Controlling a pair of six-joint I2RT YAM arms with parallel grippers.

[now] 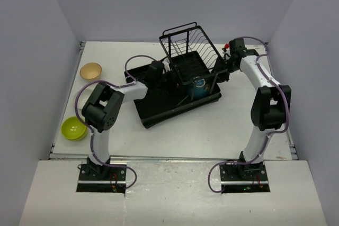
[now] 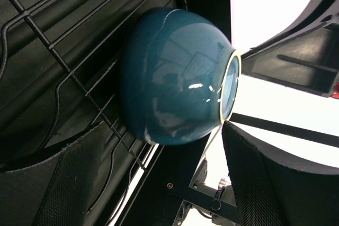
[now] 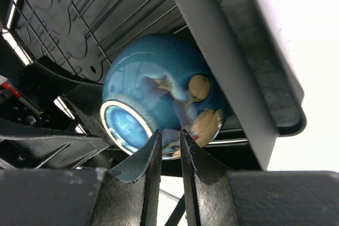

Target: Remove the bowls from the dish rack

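Lying in dish rack point(image 1: 159, 107), top view: dark blue bowl point(image 1: 199, 86), under tilted wire basket point(image 1: 188, 43).
Table point(image 1: 175, 136), left side: cream bowl point(image 1: 90, 70), lime bowl point(image 1: 74, 128).
Grippers, top view: left gripper point(image 1: 170, 78) over rack; right gripper point(image 1: 219, 71) at rack's right edge.
Left wrist: jaws spread wide; dark blue bowl on its side against wires.
Right wrist: fingers point(image 3: 140, 173) almost pressed together, thin gap; bowl just beyond tips.

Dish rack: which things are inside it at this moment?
One dark blue bowl lies tipped on its side in the dish rack, against its wires. No other bowl shows there; the left arm covers part of its floor.
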